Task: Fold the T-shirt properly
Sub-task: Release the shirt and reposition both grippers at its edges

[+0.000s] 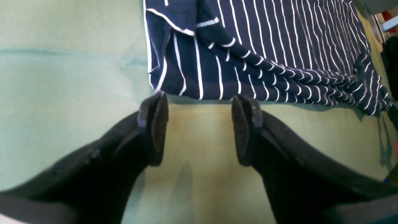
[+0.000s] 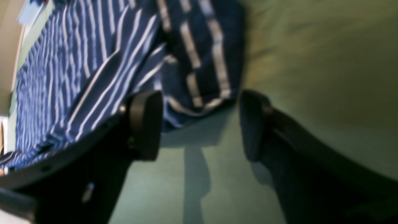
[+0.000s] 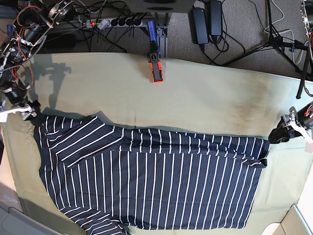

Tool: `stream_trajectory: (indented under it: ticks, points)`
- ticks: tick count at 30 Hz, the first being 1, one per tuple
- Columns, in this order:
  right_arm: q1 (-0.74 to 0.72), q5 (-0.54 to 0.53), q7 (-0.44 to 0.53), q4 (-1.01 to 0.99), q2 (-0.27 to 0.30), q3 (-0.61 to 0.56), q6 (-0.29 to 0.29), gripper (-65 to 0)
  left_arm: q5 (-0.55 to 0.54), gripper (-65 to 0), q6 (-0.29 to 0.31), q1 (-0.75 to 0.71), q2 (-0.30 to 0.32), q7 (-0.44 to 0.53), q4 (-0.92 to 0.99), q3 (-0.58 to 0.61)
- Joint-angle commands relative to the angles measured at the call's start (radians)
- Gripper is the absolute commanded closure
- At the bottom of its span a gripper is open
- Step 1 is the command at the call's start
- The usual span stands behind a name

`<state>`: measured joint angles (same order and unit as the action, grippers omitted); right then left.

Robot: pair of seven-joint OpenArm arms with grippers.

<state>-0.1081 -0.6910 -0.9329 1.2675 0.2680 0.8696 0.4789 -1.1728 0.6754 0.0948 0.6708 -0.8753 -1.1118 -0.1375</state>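
Hands first: the left hand [image 1: 199,127] stands spread, its two dark pads apart with nothing between them, poised just short of the near hem of the T-shirt [image 1: 264,46] in the upper half of the left wrist view. The right hand [image 2: 200,124] is likewise spread and empty, its pads framing a striped corner of cloth that sits at the upper centre of the blurred right wrist view, close but not clearly touching. In the base view the left hand [image 3: 288,128] sits at the right edge of the frame beside the shirt's right end, and the right hand [image 3: 27,110] at the left edge by the shirt's upper left corner. The T-shirt [image 3: 146,181] lies spread sideways across the lower half of the frame on the pale green counter [image 3: 205,93], with a fold already along its upper edge and a sleeve angled at upper left. This looks like the approach before a grasp: each hand lined up on an end of that upper edge. The next move probably calls for both to reach in, pinch the cloth at matching points, and lift together so the fold stays even. No brand, label or legible writing shows anywhere on the shirt or counter.
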Motion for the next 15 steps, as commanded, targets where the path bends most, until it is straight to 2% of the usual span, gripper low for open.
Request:
stream_trajectory:
  ticks: [1,4,8,15]
  points:
    - [-0.013,-0.019,0.019,0.017,0.031,0.011,0.033,-38.6,-0.034,-35.9,0.023,0.019,0.025,0.008,-0.015,-0.009]
    - [-0.01,-0.019,0.016,0.015,0.051,0.014,0.033,-38.6,-0.074,-35.9,0.023,0.019,0.025,-0.016,-0.015,-0.009]
    - [-0.011,-0.021,0.018,-0.013,0.051,0.014,0.033,-38.6,-0.14,-35.9,0.023,0.019,0.025,-0.051,-0.015,-0.009]
    - [-0.018,-0.044,0.045,-0.1,0.044,0.014,0.034,-38.6,-0.163,-35.9,0.023,0.019,0.025,-0.065,-0.021,-0.009]
